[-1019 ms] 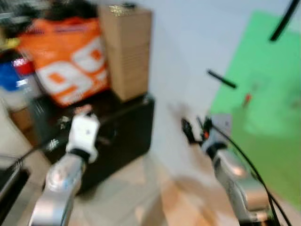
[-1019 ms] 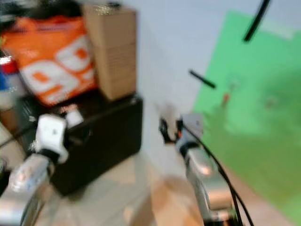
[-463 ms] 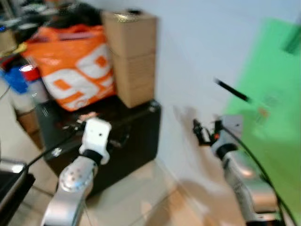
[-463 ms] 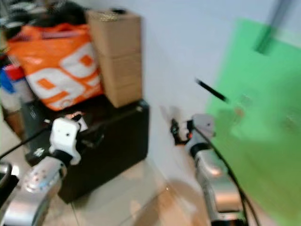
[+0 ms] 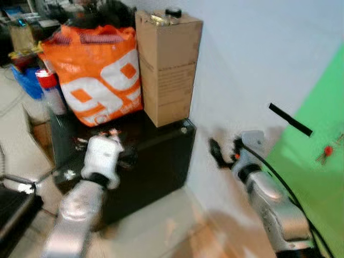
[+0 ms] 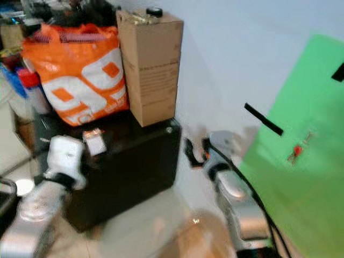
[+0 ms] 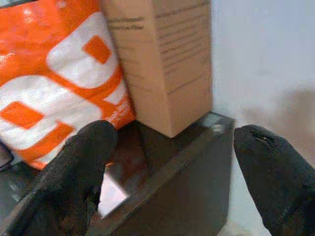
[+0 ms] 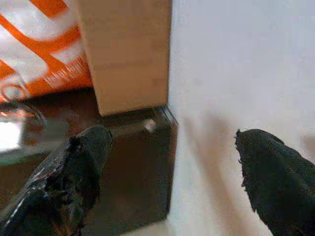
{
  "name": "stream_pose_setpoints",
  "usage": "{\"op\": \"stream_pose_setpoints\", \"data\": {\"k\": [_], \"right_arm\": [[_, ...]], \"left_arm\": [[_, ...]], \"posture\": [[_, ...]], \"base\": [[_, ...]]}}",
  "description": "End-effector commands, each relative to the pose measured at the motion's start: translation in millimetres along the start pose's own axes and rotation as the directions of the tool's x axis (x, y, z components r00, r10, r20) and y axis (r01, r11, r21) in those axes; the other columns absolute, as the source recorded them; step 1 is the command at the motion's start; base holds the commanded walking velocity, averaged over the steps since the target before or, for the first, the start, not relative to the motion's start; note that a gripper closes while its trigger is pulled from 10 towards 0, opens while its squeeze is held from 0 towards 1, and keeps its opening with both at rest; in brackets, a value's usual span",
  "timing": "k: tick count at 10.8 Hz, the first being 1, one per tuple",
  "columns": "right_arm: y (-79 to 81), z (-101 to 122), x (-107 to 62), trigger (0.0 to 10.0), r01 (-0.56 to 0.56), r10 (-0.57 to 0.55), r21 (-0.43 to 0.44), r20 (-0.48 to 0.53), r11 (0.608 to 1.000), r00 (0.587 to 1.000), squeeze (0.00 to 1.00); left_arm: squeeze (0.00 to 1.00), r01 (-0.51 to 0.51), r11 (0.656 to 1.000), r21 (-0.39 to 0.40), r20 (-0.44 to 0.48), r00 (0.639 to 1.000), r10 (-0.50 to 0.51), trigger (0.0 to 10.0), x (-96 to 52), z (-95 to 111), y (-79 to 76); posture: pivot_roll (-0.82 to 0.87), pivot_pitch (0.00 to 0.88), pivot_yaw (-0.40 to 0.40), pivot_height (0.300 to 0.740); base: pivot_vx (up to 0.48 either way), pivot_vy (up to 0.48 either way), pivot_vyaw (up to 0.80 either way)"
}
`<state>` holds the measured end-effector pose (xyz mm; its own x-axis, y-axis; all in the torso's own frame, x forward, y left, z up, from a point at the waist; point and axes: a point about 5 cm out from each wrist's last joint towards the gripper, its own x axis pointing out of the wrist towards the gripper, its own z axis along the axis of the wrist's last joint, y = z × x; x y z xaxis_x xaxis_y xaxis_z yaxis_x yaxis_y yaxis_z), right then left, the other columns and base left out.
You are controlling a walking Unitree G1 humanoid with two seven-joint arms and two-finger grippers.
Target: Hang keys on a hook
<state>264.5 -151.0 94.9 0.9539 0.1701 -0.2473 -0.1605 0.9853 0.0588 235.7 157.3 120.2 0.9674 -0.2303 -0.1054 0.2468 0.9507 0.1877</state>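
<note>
Looking for the keys first: where do you place them?

— I can't settle it. A small red thing (image 5: 325, 154) hangs on the green panel (image 6: 301, 204), with a paler bit just beside it. It is too small to tell whether that is a key bunch, a hook, or both.

Anything on the other side?

— A pale tag (image 6: 95, 143) lies on top of the black case (image 5: 161, 161), in front of the orange bag (image 5: 97, 75) and the cardboard box (image 5: 167, 64). It doesn't read as keys.

And the hands?

— The left hand (image 7: 172, 167) has its fingers spread wide with nothing between them, and it points about level over the case toward the bag and box. The right hand (image 5: 219, 153) is spread and empty too. It is raised close to the pale wall, beside the case's corner.

So which arm serves the panel?

— The right, I'd judge. The red thing lies to the robot's right of that hand and slightly higher, with the slanted black strip (image 5: 290, 119) between them on the wall. The left hand is well apart from it, across the case.

The risk?

— Neither hand carries keys, so reaching for the panel now would hang nothing. The keys must be found first.
</note>
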Motion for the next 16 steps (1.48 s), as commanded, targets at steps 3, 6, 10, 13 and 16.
{"op": "stream_pose_setpoints", "data": {"k": [3,6,10,13,16], "right_arm": [[2.7,3,-0.1,10.0,-0.02,0.02,-0.015,0.017,1.0,1.0,1.0],[3.0,4,-4.3,10.0,-0.026,0.024,0.048,0.044,0.998,0.999,1.0],[3.6,5,-2.1,10.0,-0.121,0.123,-0.078,0.019,0.99,0.992,1.0],[8.4,5,-2.1,10.0,-0.176,0.178,-0.081,0.022,0.981,0.984,1.0],[14.5,6,-0.5,10.0,-0.212,0.214,-0.088,0.017,0.973,0.977,1.0]], "left_arm": [[0.0,-0.015,1.0,0.021,0.016,1.0,0.015,10.0,1.9,5,8.0],[0.0,0.003,1.0,0.025,0.018,1.0,-0.003,10.0,2.8,5,6.5],[0.0,0.017,0.999,0.032,0.023,1.0,-0.018,10.0,4.0,7,5.0],[0.0,0.01,0.999,0.036,0.019,1.0,-0.011,10.0,2.2,7,6.7],[0.0,0.001,0.999,0.039,0.015,1.0,-0.001,10.0,-0.2,7,8.6]], "posture": [[0.01,0.0,-0.011,0.74],[0.0,0.0,0.003,0.74],[0.01,0.0,0.003,0.74],[0.03,0.0,-0.006,0.74],[0.03,0.0,-0.008,0.74]], "base": [[0.359,0.0,0.0],[0.361,0.0,0.0],[0.359,0.0,0.2],[0.359,0.0,0.8],[0.356,0.0,0.7]]}}
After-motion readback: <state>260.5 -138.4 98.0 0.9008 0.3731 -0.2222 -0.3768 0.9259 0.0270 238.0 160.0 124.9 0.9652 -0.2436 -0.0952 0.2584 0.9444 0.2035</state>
